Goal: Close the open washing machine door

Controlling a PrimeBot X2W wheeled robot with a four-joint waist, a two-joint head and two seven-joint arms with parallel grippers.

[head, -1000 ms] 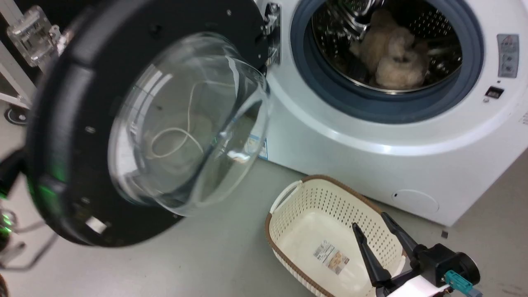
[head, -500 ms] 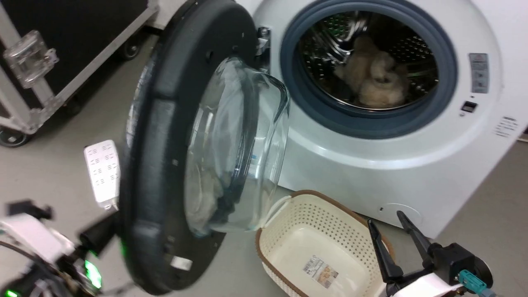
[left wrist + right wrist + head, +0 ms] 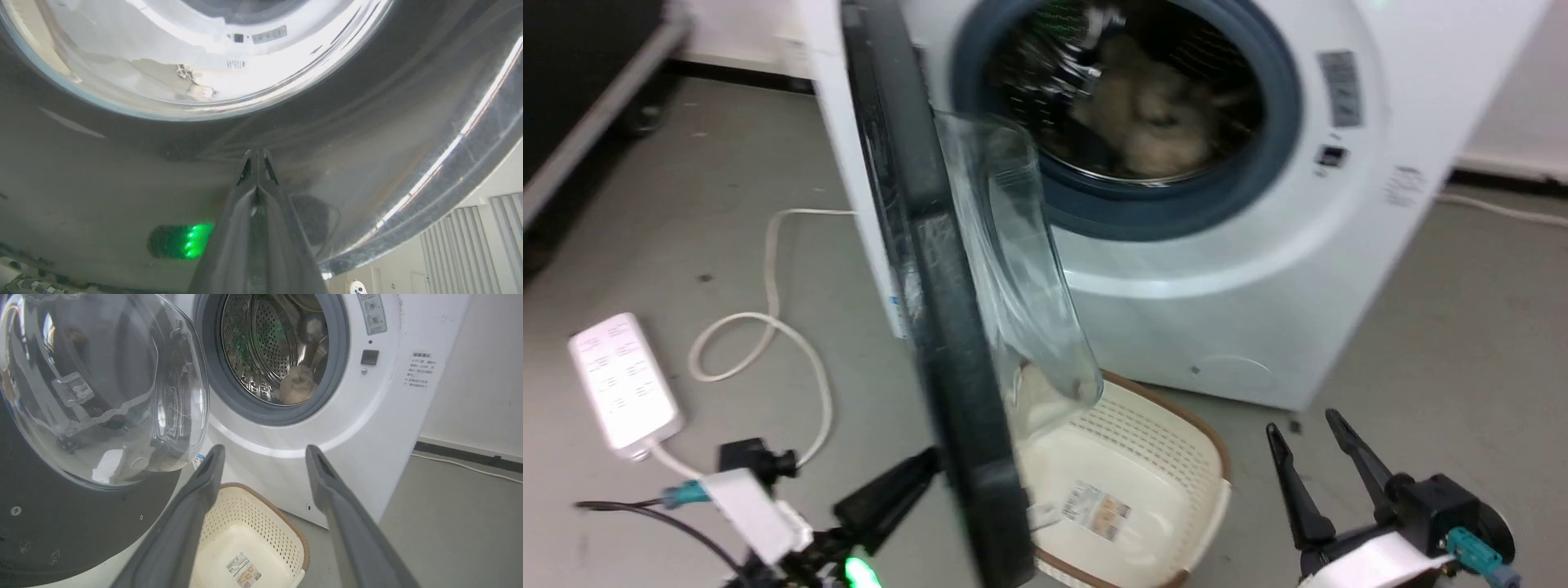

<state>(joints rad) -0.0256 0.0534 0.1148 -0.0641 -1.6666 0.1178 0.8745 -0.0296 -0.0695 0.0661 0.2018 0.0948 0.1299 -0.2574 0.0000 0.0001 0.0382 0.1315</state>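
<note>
Large round black-rimmed washing machine door (image 3: 931, 269) with its bulging clear glass bowl has swung further since a second ago. Then it faced the head camera nearly flat; half a second ago it was half turned. Now it is edge-on, standing roughly square to the front of the white boxy front-loading washing machine (image 3: 1217, 269), still open. The head camera has shifted too, so more floor shows at left.

Left gripper (image 3: 256, 157): fingers pressed together with no gap, holding nothing, tips against the dark glossy outer face of the door, low on it, below the window. Green light reflects on the door beside them. Half a second ago it was behind that same lower edge.

Right gripper (image 3: 1300, 422): low at right as before, fingers spread wide, empty, well apart from the door and pointing at the machine front.

Steel drum is exposed inside the grey rubber ring (image 3: 1127, 216), with a fluffy beige item (image 3: 1152, 114) in it.

In the way: a cream perforated basket with a brown rim (image 3: 1143, 408) sits on the floor just in front of the machine, under the door. The bowl's lower edge overlaps it in the head view; contact cannot be told.

Left on the floor: white power strip (image 3: 625, 380) and a looping white cable (image 3: 768, 327).
</note>
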